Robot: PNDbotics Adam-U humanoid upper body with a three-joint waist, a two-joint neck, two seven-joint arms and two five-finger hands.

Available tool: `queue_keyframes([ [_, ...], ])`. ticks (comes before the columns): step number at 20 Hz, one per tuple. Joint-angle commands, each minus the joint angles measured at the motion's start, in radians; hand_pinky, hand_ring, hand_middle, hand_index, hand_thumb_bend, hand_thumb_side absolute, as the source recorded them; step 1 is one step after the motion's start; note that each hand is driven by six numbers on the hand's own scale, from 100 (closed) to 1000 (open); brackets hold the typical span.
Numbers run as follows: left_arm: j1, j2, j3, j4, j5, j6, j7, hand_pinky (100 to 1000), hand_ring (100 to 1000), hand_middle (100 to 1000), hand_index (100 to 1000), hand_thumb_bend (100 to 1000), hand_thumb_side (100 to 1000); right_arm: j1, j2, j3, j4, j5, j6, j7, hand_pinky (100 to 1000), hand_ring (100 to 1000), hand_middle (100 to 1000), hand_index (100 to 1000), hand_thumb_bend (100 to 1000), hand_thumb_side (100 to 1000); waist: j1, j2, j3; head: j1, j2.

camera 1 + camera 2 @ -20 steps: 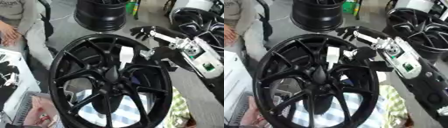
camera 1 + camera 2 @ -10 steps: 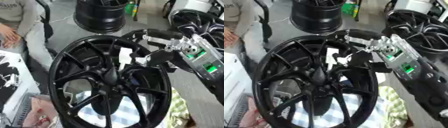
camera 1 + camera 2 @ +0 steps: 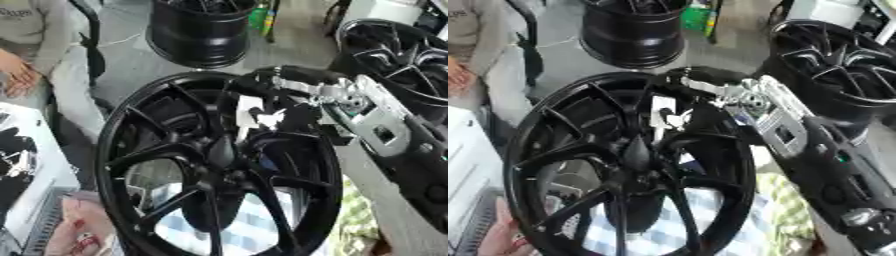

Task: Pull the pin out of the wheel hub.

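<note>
A large black wheel hub [image 3: 214, 165] with thin spokes stands tilted in the middle of both views. Near its upper rim a small white piece [image 3: 248, 109], which may be the pin, shows between the spokes. My right hand [image 3: 297, 111] comes in from the right on a black and silver arm and lies over the upper right of the hub, right beside the white piece. Its dark fingers blur against the black spokes, so whether they touch or hold the piece is hidden. My left hand shows in neither view.
More black wheels stand at the back [image 3: 206, 30] and at the right [image 3: 402, 55]. A person [image 3: 35, 45] sits at the upper left. A checked cloth [image 3: 254, 225] lies under the hub, a white box [image 3: 26, 165] at the left. A pink thing [image 3: 496, 240] is by the hub's lower left rim.
My right hand has moved slightly down over the hub's upper right, still beside the white piece. The hub has stayed put.
</note>
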Motion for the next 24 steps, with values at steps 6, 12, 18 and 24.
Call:
queue_keyframes([
  [6, -0.01, 0.011, 0.001, -0.008, 0.006, 0.0, -0.002, 708, 698, 625, 780, 212, 340, -0.012, -0.028, -0.005, -0.005, 0.004, -0.015, -0.001, 794, 848, 847, 981, 100, 523, 0.011, -0.012, -0.002, -0.001, -0.006],
  [12, -0.011, 0.011, 0.001, -0.005, 0.008, 0.0, -0.002, 708, 699, 625, 780, 205, 342, -0.007, -0.037, 0.009, -0.035, -0.017, -0.008, 0.027, 759, 758, 694, 854, 100, 504, 0.011, -0.012, -0.003, -0.002, -0.006],
  [18, -0.013, 0.01, -0.001, -0.003, 0.01, 0.0, -0.003, 708, 700, 626, 780, 189, 345, -0.008, -0.026, 0.021, -0.037, -0.03, -0.007, 0.029, 738, 725, 623, 787, 100, 459, 0.011, -0.012, 0.0, -0.004, -0.008],
  [24, -0.013, 0.008, -0.002, -0.002, 0.009, 0.001, -0.005, 709, 701, 627, 779, 183, 347, -0.01, -0.002, 0.039, -0.019, -0.03, -0.019, 0.023, 727, 712, 605, 769, 100, 418, 0.01, -0.011, 0.004, -0.007, -0.007],
])
